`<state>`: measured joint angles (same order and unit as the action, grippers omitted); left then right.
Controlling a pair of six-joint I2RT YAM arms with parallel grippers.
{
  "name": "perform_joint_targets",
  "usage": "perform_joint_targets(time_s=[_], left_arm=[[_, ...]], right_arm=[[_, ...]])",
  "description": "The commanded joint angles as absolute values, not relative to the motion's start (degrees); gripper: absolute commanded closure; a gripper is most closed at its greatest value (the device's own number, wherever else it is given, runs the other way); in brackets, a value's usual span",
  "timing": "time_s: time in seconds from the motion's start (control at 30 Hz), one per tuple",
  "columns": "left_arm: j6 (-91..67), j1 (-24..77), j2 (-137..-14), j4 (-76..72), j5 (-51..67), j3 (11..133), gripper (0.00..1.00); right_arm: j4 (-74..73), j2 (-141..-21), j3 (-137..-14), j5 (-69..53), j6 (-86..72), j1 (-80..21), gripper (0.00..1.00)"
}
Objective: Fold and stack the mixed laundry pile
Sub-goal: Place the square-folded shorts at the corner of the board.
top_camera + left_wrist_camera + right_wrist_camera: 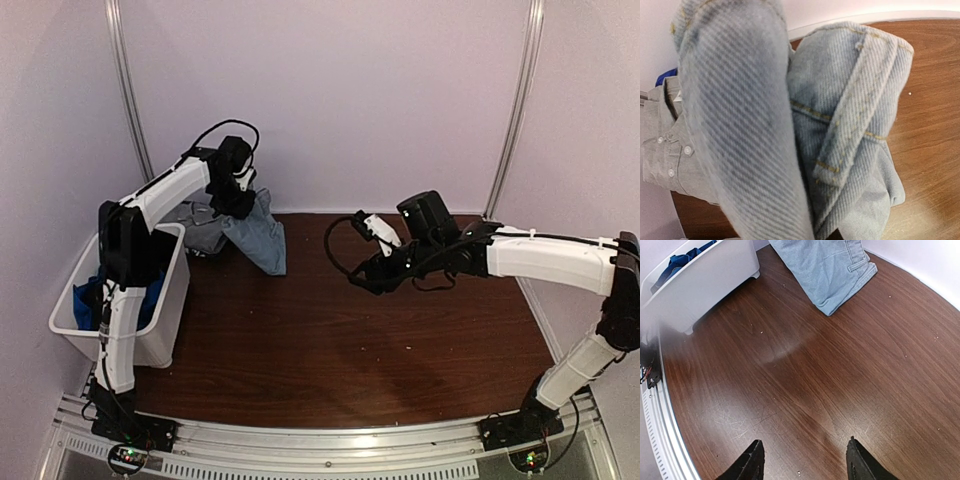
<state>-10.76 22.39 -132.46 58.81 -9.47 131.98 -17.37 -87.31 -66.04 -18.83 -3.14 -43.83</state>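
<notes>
Light-blue denim piece hangs upper left of centre in the top view. Its upper end is bunched at the left gripper and its lower hem reaches the table or very nearly. The left wrist view is filled with denim folds and a stitched band, so the fingers are hidden. From the way the cloth hangs, we judge the jaws pinched on it.

Just left of it, a pale grey piece with small buttons lies folded by the far end of the white bin. Royal-blue fabric lies inside the bin, at the left edge.

Right gripper, mid-frame in the top view and well apart from the denim, has its fingers spread with nothing between them. It hovers over bare wood.

Step, as we read it: the folded denim being carried to the stack at the back left. The grey piece already lies folded there.

Next move calls for the left gripper to lay the denim on the folded grey piece. The denim could then be left stacked with the grey piece.
</notes>
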Motion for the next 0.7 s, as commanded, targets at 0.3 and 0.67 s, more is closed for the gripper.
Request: perform_joint_targets(time_s=[0.3, 0.67], left_arm=[[-5.89, 16.01, -132.87, 52.55, -8.7, 140.5, 1.0], [-6.66, 13.74, -131.54, 50.77, -2.4, 142.48, 1.0]], right_arm=[[-19.71, -87.11, -67.37, -18.23, -4.66, -43.43, 0.45], [-20.21, -87.9, -67.32, -18.0, -5.19, -43.51, 0.45]])
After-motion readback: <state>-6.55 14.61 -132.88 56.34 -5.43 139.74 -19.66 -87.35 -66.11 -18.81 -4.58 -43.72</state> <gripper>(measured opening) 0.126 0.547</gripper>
